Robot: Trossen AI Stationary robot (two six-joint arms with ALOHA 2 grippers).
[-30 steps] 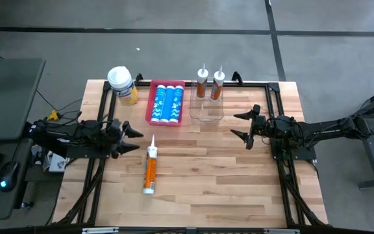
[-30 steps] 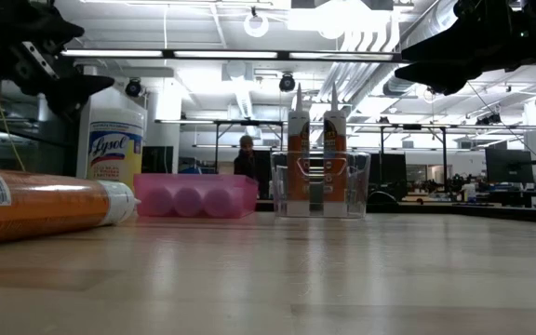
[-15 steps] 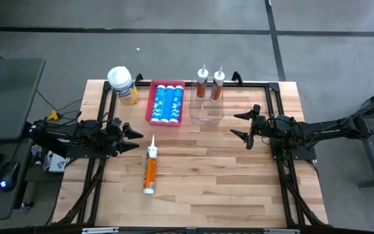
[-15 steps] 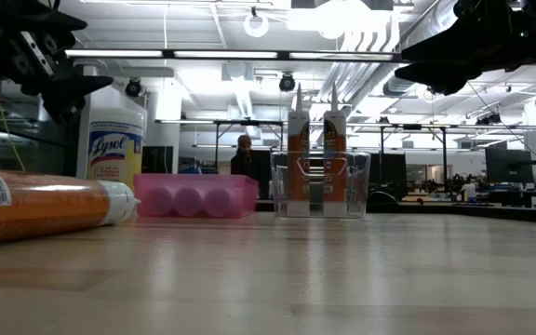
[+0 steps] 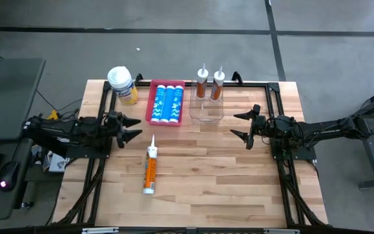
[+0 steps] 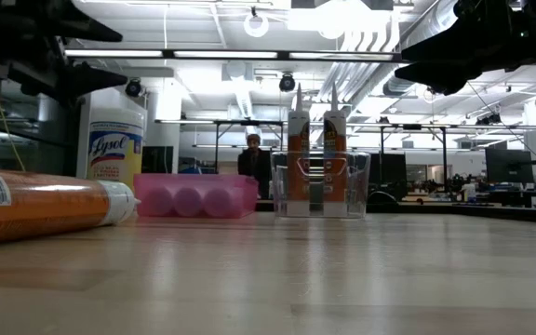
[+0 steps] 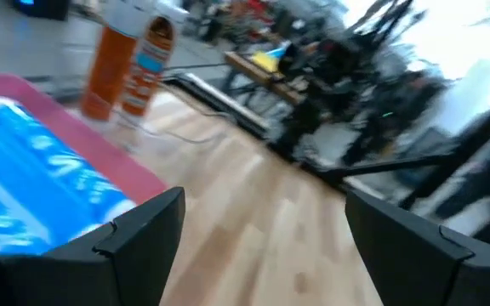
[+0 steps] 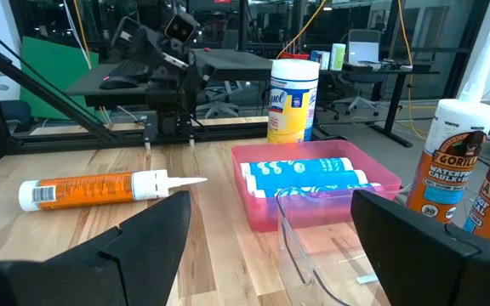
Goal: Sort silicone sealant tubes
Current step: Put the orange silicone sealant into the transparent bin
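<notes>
While one orange tube lies loose mid-table, blue tubes fill the pink tray and two orange stand in the clear bin, sorted by colour; left gripper and right gripper both spread, holding nothing

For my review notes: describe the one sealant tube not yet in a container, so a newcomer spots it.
On the wooden table, look in front of the pink tray. The orange tube lies flat there alone, nozzle toward the tray; the other tubes sit in containers.
</notes>
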